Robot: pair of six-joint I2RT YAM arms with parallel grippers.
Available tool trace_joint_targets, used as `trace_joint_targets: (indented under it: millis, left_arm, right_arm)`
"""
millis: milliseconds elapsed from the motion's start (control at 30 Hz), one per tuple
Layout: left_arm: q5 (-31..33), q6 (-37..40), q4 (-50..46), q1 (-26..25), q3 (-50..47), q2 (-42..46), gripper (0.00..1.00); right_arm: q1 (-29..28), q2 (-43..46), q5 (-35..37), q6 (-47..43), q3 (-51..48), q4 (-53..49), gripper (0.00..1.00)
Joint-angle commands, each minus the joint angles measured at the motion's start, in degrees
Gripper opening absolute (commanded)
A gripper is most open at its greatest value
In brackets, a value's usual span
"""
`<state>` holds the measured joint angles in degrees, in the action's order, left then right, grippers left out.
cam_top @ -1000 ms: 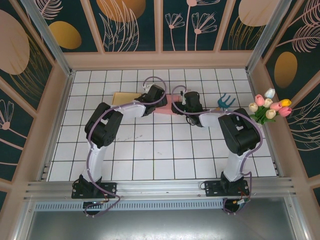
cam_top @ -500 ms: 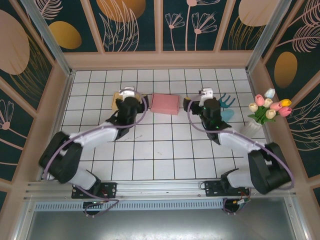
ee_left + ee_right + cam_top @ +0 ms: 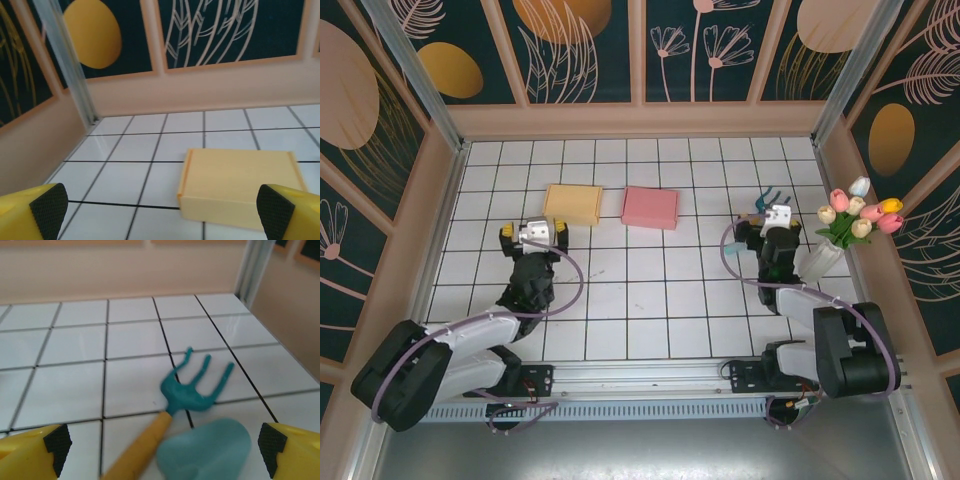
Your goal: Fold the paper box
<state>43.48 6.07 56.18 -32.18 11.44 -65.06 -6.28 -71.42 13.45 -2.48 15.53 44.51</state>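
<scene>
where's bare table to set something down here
Widest free patch: the table tiles between the left arm and right arm, nearer than the pink box. Also the strip between the yellow box, pink box and the back wall. Crowded: far right, around the rake, trowel and flower vase.
</scene>
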Motion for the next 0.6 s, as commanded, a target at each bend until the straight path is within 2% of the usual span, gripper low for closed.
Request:
trace_joint_targets:
  millis: [0, 167, 300, 367, 433, 467, 567]
  left_arm:
    - [-5.64, 3.00, 10.02, 4.63, -3.76, -1.76, 0.99]
    - [-8.97, -4.45, 14.51, 12.21, -3.81, -9.11, 0.98]
    - [-9.90, -2.65, 17.63, 15.11, -2.29, -12.92, 0.98]
    - [-12.18, -1.82, 19.13, 16.46, -2.46, -13.60, 0.99]
    - [-15.64, -1.79, 21.16, 18.23, -3.40, -13.87, 0.99]
    - [-17.19, -2.20, 25.10, 19.38, -4.85, -14.85, 0.98]
    - [-18.86, -5.39, 29.53, 22.67, -5.99, -17.57, 0.99]
  right_arm:
    - [3.93, -1.40, -8.90, 3.97, -2.52, 9.84, 0.99]
    - [5.26, -4.48, -12.33, 3.08, -4.44, 18.39, 0.99]
    - [6.17, -7.80, -12.38, 1.49, -7.59, 28.75, 0.99]
    - [7.36, -11.63, -15.43, 2.13, -8.00, 33.31, 0.99]
    - [8.21, -13.65, -18.46, 2.01, -7.50, 33.89, 0.99]
    - [8.59, -14.26, -19.29, 2.12, -7.63, 34.69, 0.99]
    - [9.43, -15.35, -19.61, 3.03, -8.32, 36.82, 0.99]
